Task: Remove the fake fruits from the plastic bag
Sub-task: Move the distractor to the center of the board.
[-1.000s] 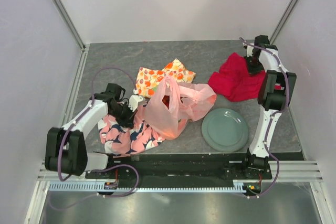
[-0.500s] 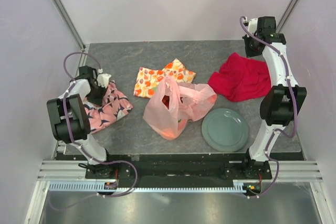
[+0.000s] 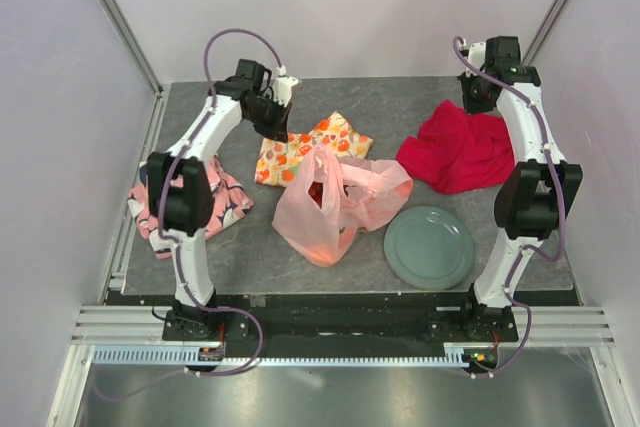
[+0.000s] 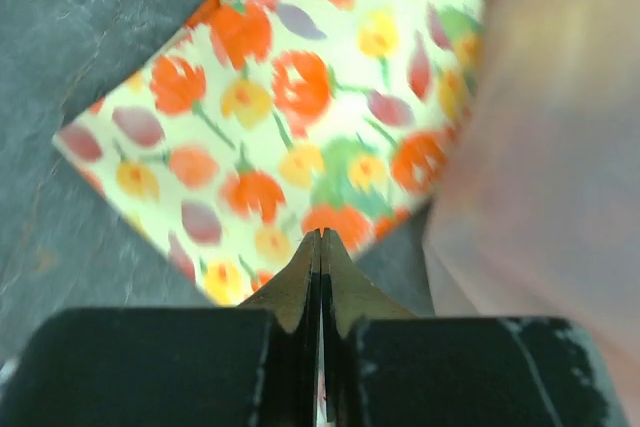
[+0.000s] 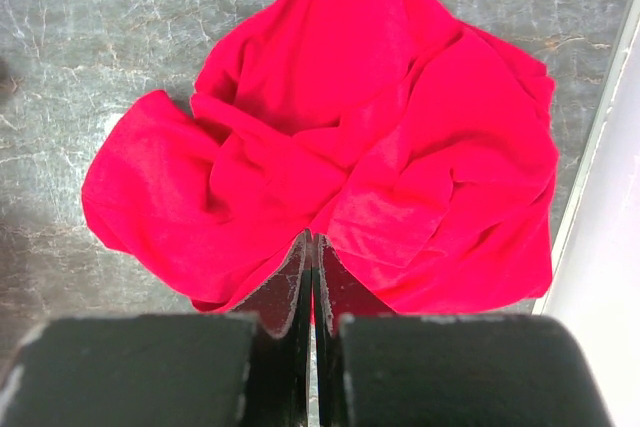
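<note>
no readable text, label or number anywhere (only cloth prints, wordless)

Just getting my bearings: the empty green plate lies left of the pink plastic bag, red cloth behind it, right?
No. The top view shows the green plate right of the pink plastic bag, not left; it is empty, with the red cloth behind it.

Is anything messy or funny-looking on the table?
Yes, it's a bit messy. The pink-and-navy cloth lies bunched up at the left edge of the table. The red cloth is crumpled at the far right. The plastic bag slumps in the middle with fake fruits still inside. Nothing looks spilled or broken.
</note>
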You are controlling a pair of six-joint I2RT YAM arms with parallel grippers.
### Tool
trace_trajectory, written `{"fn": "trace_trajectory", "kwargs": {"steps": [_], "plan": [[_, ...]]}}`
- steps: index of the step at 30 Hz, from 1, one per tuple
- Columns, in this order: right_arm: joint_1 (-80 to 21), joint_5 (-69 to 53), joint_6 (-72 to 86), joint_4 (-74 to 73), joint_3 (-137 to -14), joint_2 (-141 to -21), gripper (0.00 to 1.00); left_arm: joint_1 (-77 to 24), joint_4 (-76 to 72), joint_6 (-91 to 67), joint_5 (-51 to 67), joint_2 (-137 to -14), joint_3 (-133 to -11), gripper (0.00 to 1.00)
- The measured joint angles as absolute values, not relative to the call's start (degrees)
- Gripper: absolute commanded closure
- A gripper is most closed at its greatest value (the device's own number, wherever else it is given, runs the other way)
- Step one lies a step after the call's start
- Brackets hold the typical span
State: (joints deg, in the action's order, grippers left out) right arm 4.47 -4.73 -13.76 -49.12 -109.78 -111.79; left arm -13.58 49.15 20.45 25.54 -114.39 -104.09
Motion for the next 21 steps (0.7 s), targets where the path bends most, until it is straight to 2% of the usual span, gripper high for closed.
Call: {"fn": "trace_trajectory", "kwargs": {"steps": [8, 14, 21], "plan": [[4.3, -4.7, -14.3, -50.1, -106.5, -110.4, 0.96, -13.2, 57.1, 18.4, 19.8, -133.4, -110.8, 0.98], [4.2, -4.9, -14.3, -50.3, -106.3, -110.2, 0.95, -11.7, 61.6, 16.5, 9.2, -143.5, -129.9, 0.98], [3.7, -5.0, -14.4, -50.6, -106.3, -109.2, 0.94, -4.5, 60.7, 12.8, -4.5, -145.0, -132.8, 0.98]]}}
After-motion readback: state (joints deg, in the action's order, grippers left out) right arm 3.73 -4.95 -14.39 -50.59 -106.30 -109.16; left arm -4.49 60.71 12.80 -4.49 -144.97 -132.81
